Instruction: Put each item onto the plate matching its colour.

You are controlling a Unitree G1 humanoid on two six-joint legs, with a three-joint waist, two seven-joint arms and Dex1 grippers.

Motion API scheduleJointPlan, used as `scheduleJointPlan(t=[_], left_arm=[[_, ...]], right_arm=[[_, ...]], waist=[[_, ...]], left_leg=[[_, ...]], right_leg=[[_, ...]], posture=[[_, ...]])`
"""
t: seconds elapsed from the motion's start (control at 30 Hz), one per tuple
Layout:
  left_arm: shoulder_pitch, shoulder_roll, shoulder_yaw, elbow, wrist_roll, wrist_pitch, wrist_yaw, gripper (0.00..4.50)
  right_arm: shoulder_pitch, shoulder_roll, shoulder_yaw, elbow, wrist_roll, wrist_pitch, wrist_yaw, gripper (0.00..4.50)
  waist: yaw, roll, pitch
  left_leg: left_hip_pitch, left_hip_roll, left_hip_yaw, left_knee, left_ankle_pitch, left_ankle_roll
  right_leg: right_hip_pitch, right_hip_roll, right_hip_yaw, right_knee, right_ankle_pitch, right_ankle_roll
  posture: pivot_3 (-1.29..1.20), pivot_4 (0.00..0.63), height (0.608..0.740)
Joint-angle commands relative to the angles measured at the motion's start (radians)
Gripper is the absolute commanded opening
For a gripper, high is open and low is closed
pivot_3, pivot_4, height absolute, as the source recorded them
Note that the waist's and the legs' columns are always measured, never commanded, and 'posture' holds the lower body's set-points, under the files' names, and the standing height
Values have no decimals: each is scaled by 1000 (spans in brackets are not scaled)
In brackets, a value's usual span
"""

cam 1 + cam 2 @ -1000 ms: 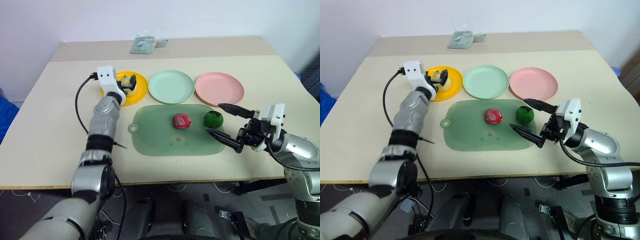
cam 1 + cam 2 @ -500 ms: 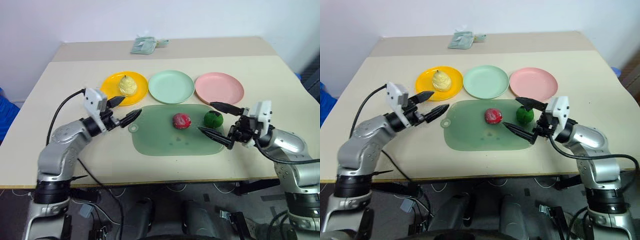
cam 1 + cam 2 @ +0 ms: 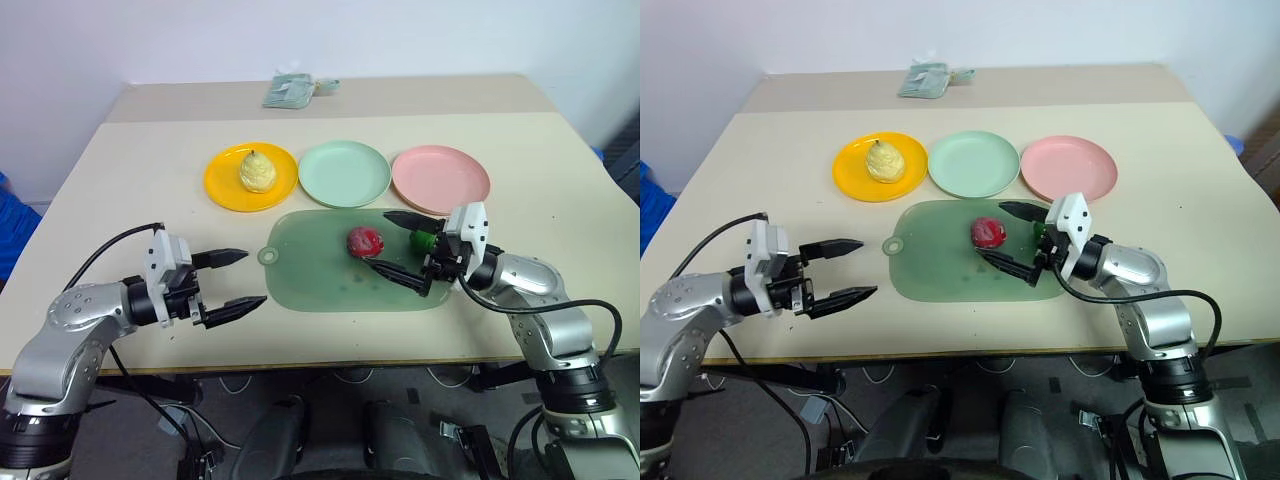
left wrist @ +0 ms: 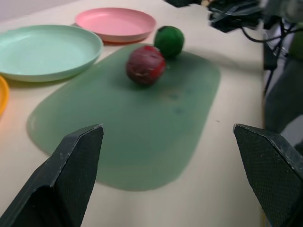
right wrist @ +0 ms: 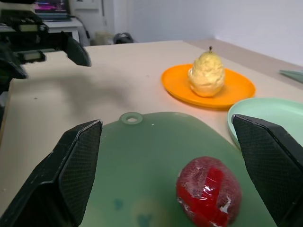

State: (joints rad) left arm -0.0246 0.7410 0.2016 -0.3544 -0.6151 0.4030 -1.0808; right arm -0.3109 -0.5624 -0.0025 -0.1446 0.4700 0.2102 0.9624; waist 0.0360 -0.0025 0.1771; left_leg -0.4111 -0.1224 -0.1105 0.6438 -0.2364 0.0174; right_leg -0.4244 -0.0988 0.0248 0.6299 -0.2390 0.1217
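Shiny red toy ball sits on the translucent green mat, the dark green ball just beside it. It looks light, hard and slippery, so gripping across its widest part seems safest. Right gripper hangs near it, fingers spread wide. Pale yellow lumpy pear rests on the orange-yellow plate. Left gripper, also wide open, hovers well apart.

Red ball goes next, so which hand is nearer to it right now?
Right. The right hand is open just beside the red ball, over the green mat. The left hand, also open, is off the mat's left end.
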Motion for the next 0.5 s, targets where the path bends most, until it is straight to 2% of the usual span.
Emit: scheduleJointPlan(t=[0.03, 0.27, 0.5], left_arm=[[74, 28, 57, -76, -30, -24, -34, 4480], [201, 68, 192, -81, -93, -45, -124, 4480], [215, 73, 205, -81, -82, -62, -135, 4480]], right_arm=[[-53, 16, 42, 32, -54, -17, -1, 4500], [-200, 75, 110, 162, -149, -16, -32, 4500], [-259, 90, 148, 256, -213, 29, -45, 4500]], waist=[[-3, 0, 0], [-25, 0, 0], [-25, 0, 0]], left_leg=[[0, 0, 0, 0, 0, 0], [0, 1, 0, -3, 0, 0], [0, 0, 0, -3, 0, 0]], right_leg=[[0, 0, 0, 0, 0, 0], [-1, 0, 0, 0, 0, -1], [-2, 0, 0, -1, 0, -1]], posture=[[0, 150, 740], [0, 150, 740], [0, 150, 740]])
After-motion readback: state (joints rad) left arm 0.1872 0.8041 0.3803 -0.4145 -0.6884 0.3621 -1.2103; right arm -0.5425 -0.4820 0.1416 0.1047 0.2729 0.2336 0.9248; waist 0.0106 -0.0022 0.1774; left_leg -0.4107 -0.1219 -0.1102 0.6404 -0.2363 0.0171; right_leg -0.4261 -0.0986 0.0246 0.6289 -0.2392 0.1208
